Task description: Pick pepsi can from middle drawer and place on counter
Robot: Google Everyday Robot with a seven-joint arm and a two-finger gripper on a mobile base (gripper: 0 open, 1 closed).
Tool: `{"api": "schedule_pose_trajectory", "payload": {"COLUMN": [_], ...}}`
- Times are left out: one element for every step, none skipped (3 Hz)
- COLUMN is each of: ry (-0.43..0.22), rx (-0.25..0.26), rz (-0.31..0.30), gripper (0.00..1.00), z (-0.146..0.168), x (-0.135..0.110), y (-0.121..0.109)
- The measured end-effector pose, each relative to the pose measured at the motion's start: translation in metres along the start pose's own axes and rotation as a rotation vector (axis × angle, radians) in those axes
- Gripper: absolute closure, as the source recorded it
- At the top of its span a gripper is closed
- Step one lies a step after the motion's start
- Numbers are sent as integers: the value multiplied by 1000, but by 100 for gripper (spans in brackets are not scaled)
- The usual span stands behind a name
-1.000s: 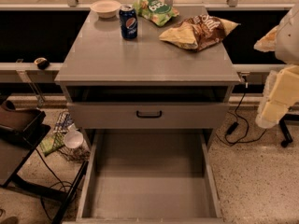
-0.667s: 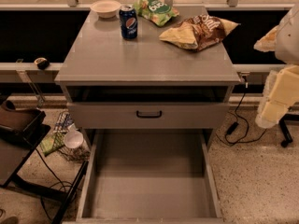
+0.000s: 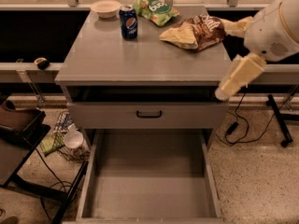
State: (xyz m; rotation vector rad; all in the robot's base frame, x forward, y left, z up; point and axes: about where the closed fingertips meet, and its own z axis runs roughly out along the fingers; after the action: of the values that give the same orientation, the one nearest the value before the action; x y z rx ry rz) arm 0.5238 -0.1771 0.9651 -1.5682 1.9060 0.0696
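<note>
The pepsi can [image 3: 128, 21], dark blue with a silver top, stands upright at the back left of the grey counter [image 3: 140, 59]. My gripper [image 3: 223, 59] is at the counter's right edge, far right of the can. Its cream fingers [image 3: 238, 76] are spread apart and hold nothing; one lies by the brown chip bag, the other hangs past the front right corner. The drawer with the black handle [image 3: 149, 114] is pushed in, with a dark gap above it. The bottom drawer [image 3: 149, 185] is pulled out and has nothing in it.
A white bowl [image 3: 105, 7], a green snack bag [image 3: 156, 10] and a brown chip bag [image 3: 196, 31] lie on the counter's back. On the floor, a wire basket with a cup [image 3: 70, 143] sits left, and cables [image 3: 233, 125] and a black stand leg [image 3: 280, 125] sit right.
My arm and gripper have moved left, from beside the cabinet to over its right edge. The can and the drawers have not moved.
</note>
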Motion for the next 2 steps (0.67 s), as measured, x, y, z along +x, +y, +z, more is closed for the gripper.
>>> {"api": "schedule_pose_trajectory", "payload": {"ry": [-260, -466], "rx": [104, 143], "rz": [38, 123], "gripper": [0, 0], "z": [21, 48], "x": [-34, -87], "y": [-63, -118]}}
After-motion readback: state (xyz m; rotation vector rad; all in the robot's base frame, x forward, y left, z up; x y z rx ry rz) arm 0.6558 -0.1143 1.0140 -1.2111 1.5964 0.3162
